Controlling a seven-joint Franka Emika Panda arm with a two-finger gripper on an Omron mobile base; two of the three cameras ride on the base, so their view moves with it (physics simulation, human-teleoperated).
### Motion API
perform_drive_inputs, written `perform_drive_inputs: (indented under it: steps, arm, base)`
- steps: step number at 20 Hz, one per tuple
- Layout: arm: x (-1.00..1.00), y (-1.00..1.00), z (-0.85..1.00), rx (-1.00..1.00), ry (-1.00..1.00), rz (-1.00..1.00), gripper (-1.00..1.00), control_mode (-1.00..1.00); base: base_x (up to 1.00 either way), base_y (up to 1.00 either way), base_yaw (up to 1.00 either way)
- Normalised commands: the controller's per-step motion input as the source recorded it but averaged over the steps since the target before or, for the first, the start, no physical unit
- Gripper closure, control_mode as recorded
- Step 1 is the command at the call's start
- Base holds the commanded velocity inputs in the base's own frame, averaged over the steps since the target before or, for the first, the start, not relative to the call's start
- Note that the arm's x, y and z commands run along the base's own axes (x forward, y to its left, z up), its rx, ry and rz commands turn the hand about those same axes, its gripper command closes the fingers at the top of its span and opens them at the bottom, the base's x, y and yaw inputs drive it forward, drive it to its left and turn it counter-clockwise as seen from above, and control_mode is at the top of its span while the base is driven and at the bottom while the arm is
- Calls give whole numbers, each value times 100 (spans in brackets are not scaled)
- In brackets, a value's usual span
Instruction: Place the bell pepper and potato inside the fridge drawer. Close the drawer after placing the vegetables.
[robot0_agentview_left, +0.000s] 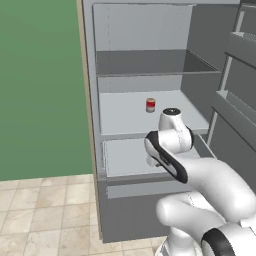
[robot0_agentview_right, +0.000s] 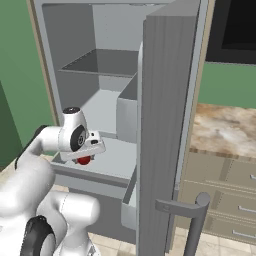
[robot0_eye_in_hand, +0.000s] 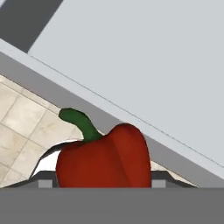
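- Your claw (robot0_agentview_right: 86, 156) is clamped on the bell pepper (robot0_eye_in_hand: 104, 159); in the hand view the red body sits between the two fingers, its green stem sticking up and away to the left.
- From the right base view you can see a bit of that red pepper (robot0_agentview_right: 85, 160) peeking out just under the hand, hanging over the front edge of the fridge drawer (robot0_agentview_right: 107, 162).
- The drawer is pulled out, and its pale floor (robot0_eye_in_hand: 144, 65) lies just beyond and below your claw in the hand view; the grey front wall of the drawer runs diagonally right behind the pepper.
- On the near side of that wall, under the claw, you are looking at beige floor tiles (robot0_eye_in_hand: 22, 127).
- Farther back and above your claw, a small red-and-white can (robot0_agentview_left: 150, 105) stands on the white fridge shelf (robot0_agentview_left: 125, 117).
- To the right of your claw the open fridge door (robot0_agentview_right: 162, 130) stands edge-on.
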Motion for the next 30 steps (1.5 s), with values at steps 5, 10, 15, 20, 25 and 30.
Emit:
perform_drive_inputs:
  steps: [5,10,15,20,25,30]
  arm:
    - [29,0,-28,2,0,0,100,-100]
    - [30,1,-30,0,0,0,100,-100]
    - [20,3,-39,0,0,0,100,-100]
    - [18,3,-35,3,0,0,100,-100]
    - [7,0,-34,5,0,0,100,-100]
    - [-14,0,-40,5,0,0,100,-100]
  base:
    - [0,0,0]
    - [0,0,0]
    - [0,0,0]
    - [0,0,0]
    - [0,0,0]
    - [0,0,0]
